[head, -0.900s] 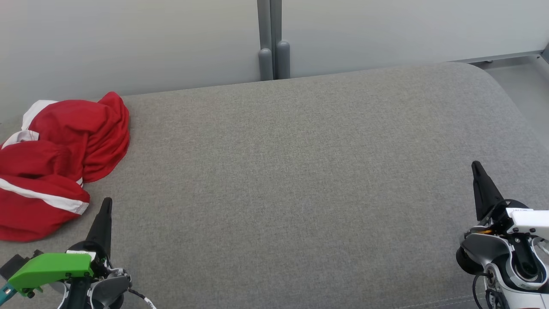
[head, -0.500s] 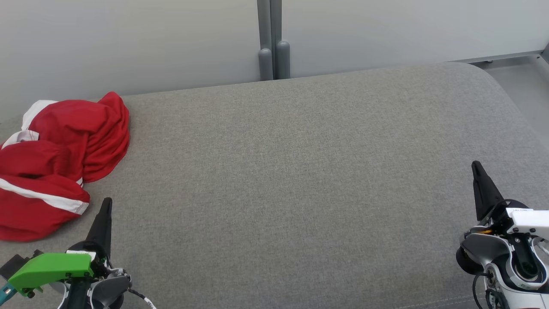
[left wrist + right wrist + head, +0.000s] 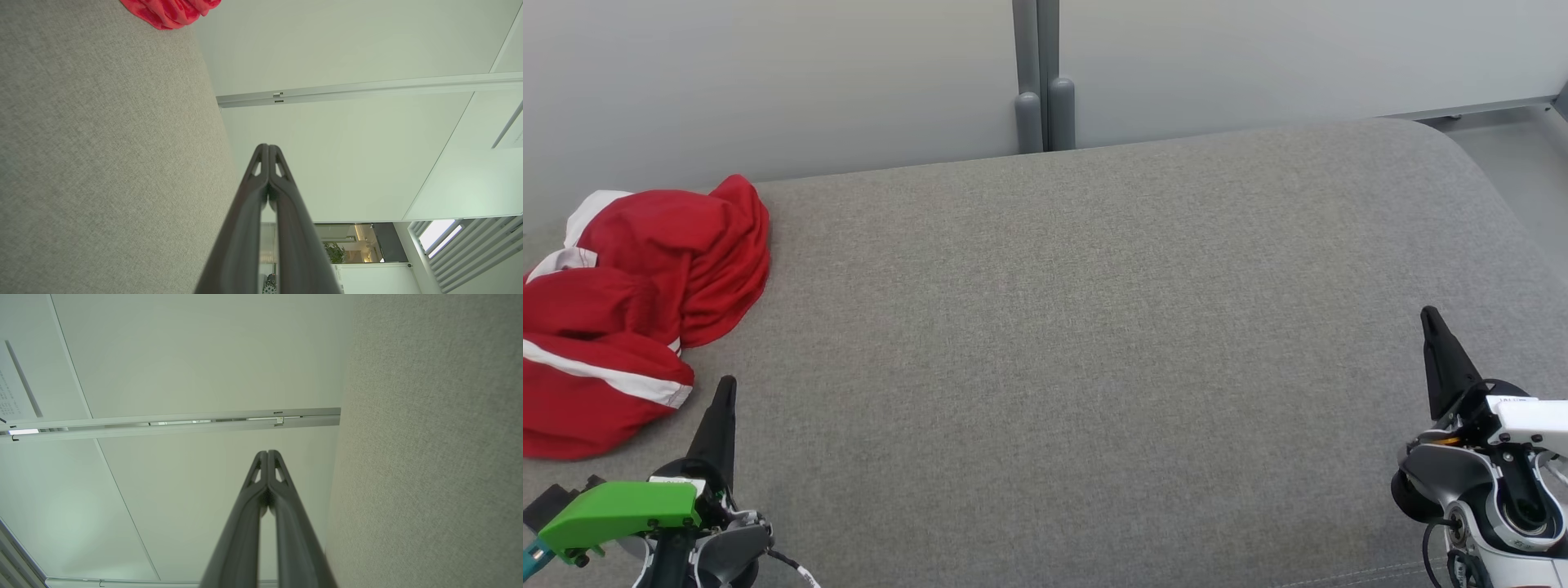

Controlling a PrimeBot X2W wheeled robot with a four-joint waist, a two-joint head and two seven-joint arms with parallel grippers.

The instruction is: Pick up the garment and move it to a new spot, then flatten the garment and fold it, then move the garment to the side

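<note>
Nothing is shifting between the earlier head frames and this one: you are seeing the red garment, both arms and the camera sitting exactly where they were. The garment, red with white stripes, is lying crumpled at the far left of the grey fabric cushion. Its left part is running off the edge of the head view, and its far side is reaching close to the pale wall panels.

Your left fingers are pointing up the head view, near the garment's closest right corner but apart from it. They are pressing together with nothing between them. From the left wrist you are looking along the same left fingers, closed tip to tip, with a scrap of the red garment showing at the top edge, well ahead of them. A green cover is sitting on that wrist.

Your right fingers are hanging at the lower right over bare cushion, well apart from the garment. From the right wrist you are seeing the right fingers meeting at the tips and gripping nothing. Two grey posts are standing behind the cushion's far edge, between the wall panels.
</note>
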